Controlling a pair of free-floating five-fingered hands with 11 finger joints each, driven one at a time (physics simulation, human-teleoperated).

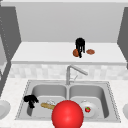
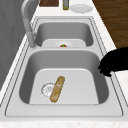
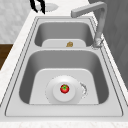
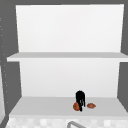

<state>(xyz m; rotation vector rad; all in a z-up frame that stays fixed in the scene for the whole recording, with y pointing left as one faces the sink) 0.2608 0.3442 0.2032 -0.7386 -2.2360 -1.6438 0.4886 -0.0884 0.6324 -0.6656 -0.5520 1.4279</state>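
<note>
Sink (image 1: 110,100), double basin, as landmark. Left basin: bread roll (image 1: 47,106); left hand (image 1: 30,100) above the basin's left edge. Right basin: plate (image 1: 93,113) bearing a tomato (image 1: 87,109). In front of the sink: red ball (image 1: 67,115). Shelf (image 1: 45,52) above the sink: right hand (image 1: 80,45), fingers down, touching a brown ball (image 1: 75,52); brown disc (image 1: 90,51) just beside.

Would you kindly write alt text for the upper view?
A black right hand hangs fingers-down on the lower shelf of an open wall cabinet, against a brown round item. A second brown item lies just to its right.
</note>
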